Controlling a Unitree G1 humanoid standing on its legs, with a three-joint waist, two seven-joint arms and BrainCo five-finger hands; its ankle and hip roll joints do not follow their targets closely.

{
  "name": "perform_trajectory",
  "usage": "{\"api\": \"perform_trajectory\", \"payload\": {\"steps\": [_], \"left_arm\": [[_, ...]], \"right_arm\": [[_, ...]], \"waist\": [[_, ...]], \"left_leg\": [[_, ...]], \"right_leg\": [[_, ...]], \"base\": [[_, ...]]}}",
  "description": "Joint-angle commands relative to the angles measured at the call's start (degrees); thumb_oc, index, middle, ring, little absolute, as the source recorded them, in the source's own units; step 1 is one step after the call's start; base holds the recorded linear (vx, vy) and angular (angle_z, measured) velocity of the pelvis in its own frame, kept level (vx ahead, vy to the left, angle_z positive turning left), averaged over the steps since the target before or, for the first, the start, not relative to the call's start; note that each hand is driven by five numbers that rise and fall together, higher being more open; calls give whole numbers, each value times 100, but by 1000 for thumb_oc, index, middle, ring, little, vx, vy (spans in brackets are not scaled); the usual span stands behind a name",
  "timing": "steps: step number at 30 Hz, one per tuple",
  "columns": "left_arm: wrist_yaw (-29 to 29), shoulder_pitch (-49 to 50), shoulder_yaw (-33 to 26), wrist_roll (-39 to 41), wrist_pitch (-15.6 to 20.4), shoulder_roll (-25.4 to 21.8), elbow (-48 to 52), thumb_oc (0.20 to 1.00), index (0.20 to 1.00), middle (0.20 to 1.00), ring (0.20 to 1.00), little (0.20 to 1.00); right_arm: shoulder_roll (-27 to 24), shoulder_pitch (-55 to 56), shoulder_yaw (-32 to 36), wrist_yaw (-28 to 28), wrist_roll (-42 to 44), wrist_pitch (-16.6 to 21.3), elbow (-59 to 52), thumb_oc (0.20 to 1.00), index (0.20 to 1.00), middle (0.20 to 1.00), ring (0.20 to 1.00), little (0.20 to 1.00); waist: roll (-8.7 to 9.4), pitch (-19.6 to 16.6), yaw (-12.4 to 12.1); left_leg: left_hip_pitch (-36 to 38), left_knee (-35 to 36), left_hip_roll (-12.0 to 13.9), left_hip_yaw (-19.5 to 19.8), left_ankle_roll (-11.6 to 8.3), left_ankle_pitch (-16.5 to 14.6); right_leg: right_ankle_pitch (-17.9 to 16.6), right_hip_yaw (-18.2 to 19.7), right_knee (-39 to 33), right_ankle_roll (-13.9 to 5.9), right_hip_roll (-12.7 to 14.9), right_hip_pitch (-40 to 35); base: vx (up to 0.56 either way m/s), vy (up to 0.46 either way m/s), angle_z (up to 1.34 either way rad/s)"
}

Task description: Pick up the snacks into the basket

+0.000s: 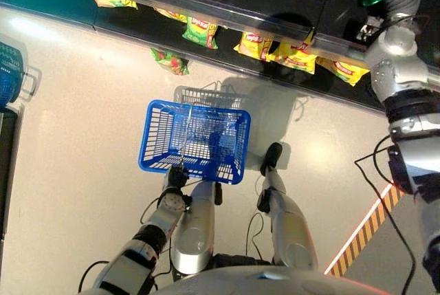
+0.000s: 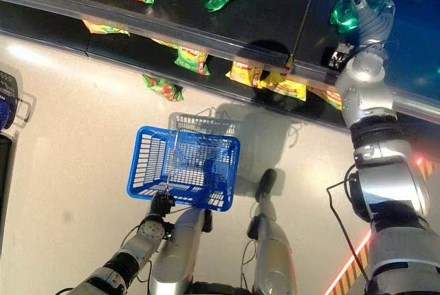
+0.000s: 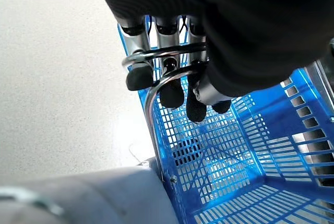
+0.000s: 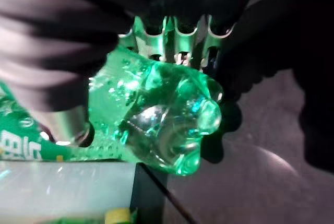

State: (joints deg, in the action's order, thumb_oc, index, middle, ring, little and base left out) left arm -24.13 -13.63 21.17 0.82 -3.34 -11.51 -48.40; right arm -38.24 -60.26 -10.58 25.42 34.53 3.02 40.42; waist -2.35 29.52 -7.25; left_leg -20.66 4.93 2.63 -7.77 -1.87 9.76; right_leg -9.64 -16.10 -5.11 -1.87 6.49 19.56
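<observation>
Right hand (image 2: 368,13) is up on the dark shelf (image 2: 275,13), its fingers and thumb wrapped round a green plastic bottle (image 4: 162,114) that lies there. Left hand (image 3: 172,78) hangs low in front, fingers hooked round the metal handles (image 3: 151,59) of the blue basket (image 1: 196,140) over the pale floor (image 1: 75,116). Yellow and green snack bags (image 1: 275,49) sit along a lower shelf beyond the basket.

Blue slatted basket (image 1: 194,140), upright and empty, hangs by its wire handle (image 3: 156,72) above the pale floor. Green plastic bottle (image 4: 156,114) lies on the dark shelf; yellow and green snack bags (image 1: 265,46) line the lower shelf.
</observation>
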Motion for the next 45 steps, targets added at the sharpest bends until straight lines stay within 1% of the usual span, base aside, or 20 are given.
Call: {"api": "perform_trajectory", "payload": {"steps": [1,6,10,12,13,14,15,18,23,26,27,28,29,32,34,35,37,42,44,45], "left_arm": [[-96,463,14,-82,-139,-95,-24,200,200,200,200,200],[-40,517,-157,-242,-184,-97,184,200,200,200,200,200],[-7,549,-358,-352,-212,-115,311,200,200,200,200,200],[7,540,-420,-382,-221,-125,336,200,200,200,200,200],[30,560,-523,-456,-242,-157,353,200,200,200,200,200],[47,563,-559,-477,-248,-167,356,200,200,200,200,200],[47,569,-557,-477,-248,-167,356,200,200,200,200,200],[88,601,-811,-476,-240,-229,371,200,200,200,200,200],[187,664,-955,-517,-198,-294,423,200,200,200,200,200],[301,680,-1027,-572,-119,-352,406,200,200,200,200,200],[301,681,-1026,-573,-118,-351,405,200,200,200,200,200],[355,706,-1067,-583,-70,-361,402,200,200,200,200,200],[338,708,-1092,-543,-23,-371,415,200,200,200,200,200],[196,704,-1270,-294,96,-342,441,200,200,200,200,200],[46,659,-1340,-61,226,-333,637,200,200,200,200,200],[46,661,-1345,-61,226,-335,638,200,200,200,200,200],[-81,674,-1306,56,477,-471,1302,200,200,200,200,200],[-262,873,-1301,446,842,-606,2628,200,200,200,200,200],[-199,898,-1296,478,859,-631,2869,200,200,200,200,200],[-113,899,-1227,647,939,-616,3126,200,200,200,200,200]], "right_arm": [[361,658,38,-159,-292,271,-614,200,200,200,200,200],[793,1940,442,-334,-323,393,-1698,200,200,200,200,200],[1082,3044,645,-721,-323,484,-2706,200,200,200,200,200],[1118,3273,688,-821,-350,502,-2926,200,200,200,200,200],[1189,3856,797,-1006,-434,518,-3479,200,200,200,200,200],[1203,4038,836,-1074,-479,513,-3659,200,200,200,200,200],[1204,4045,835,-1074,-480,512,-3661,200,200,200,200,200],[1181,4914,850,-1611,-510,473,-4421,200,200,200,200,200],[1060,5541,639,-2395,61,411,-4949,200,200,200,200,200],[800,5915,535,-2934,143,322,-5313,200,200,200,200,200],[799,5917,535,-2935,143,322,-5314,200,200,200,200,200],[576,6052,494,-3197,-47,285,-5480,200,200,200,200,200],[544,6162,428,-3295,-5,257,-5449,200,200,200,200,200],[315,6354,366,-3231,-852,266,-5406,200,200,200,200,200],[235,6335,201,-3008,-1565,286,-5268,200,200,200,200,200],[237,6326,192,-3005,-1568,290,-5261,200,200,200,200,200],[292,6113,-102,-2634,-2437,240,-4814,200,200,200,200,200],[1031,5540,-594,-1981,-2585,150,-3505,200,200,200,200,200],[1180,5367,-710,-1881,-2701,83,-3251,200,200,200,200,200],[1421,4941,-990,-1712,-2888,-15,-2732,200,200,200,200,200]], "waist": [[315,-99,44],[329,-74,133],[372,-52,236],[387,-43,270],[425,-42,340],[440,-49,370],[438,-48,368],[517,-39,490],[571,-41,558],[606,-51,597],[605,-52,597],[617,-59,616],[625,-62,625],[645,-80,657],[642,-55,655],[645,-53,660],[605,-12,629],[485,27,518],[457,27,485],[402,27,407]], "left_leg": [[-67,-9,-114,-98,-198,-180],[-33,-21,-103,-104,-201,-205],[-26,-23,-98,-109,-200,-194],[-43,-16,-100,-112,-193,-160],[-24,-28,-86,-128,-201,-186],[-43,-17,-86,-134,-197,-153],[-28,-27,-82,-133,-202,-183],[-25,-31,-72,-164,-208,-169],[-13,-35,-68,-192,-213,-157],[7,-39,-60,-205,-223,-153],[7,-39,-60,-205,-223,-153],[20,-33,-53,-217,-234,-150],[26,-33,-56,-217,-235,-150],[19,-24,-53,-229,-238,-125],[39,-32,-41,-226,-244,-143],[40,-32,-42,-225,-244,-143],[47,-27,-30,-210,-250,-137],[4,-7,-10,-137,-261,-94],[-8,-1,-8,-121,-264,-90],[-47,0,0,-83,-267,-80]], "right_leg": [[51,289,566,-819,716,243],[76,315,590,-825,703,241],[70,342,593,-817,692,260],[46,343,585,-810,687,285],[80,357,609,-813,678,273],[52,356,596,-810,679,287],[78,356,605,-814,677,273],[60,394,600,-817,647,287],[41,411,593,-816,618,286],[32,407,599,-816,604,275],[32,407,599,-816,604,274],[31,406,596,-821,600,271],[28,407,599,-822,597,268],[13,406,602,-824,599,277],[42,407,627,-825,598,272],[43,407,628,-825,599,270],[56,408,632,-823,591,266],[75,336,639,-810,597,280],[84,316,647,-809,601,285],[93,287,666,-797,607,315]], "base": [[0,0,0],[-20,-4,0],[-13,-11,-4],[-18,-12,-6],[-39,-18,-6],[-10,-15,-4],[0,0,0],[-21,-14,-2],[-17,-13,-7],[-12,-17,-6],[-15,-28,-9],[-12,-19,-6],[-14,-29,-6],[-3,-7,-1],[0,0,0],[0,0,0],[0,0,0],[-5,-19,2],[-1,-9,2],[0,0,0]]}}
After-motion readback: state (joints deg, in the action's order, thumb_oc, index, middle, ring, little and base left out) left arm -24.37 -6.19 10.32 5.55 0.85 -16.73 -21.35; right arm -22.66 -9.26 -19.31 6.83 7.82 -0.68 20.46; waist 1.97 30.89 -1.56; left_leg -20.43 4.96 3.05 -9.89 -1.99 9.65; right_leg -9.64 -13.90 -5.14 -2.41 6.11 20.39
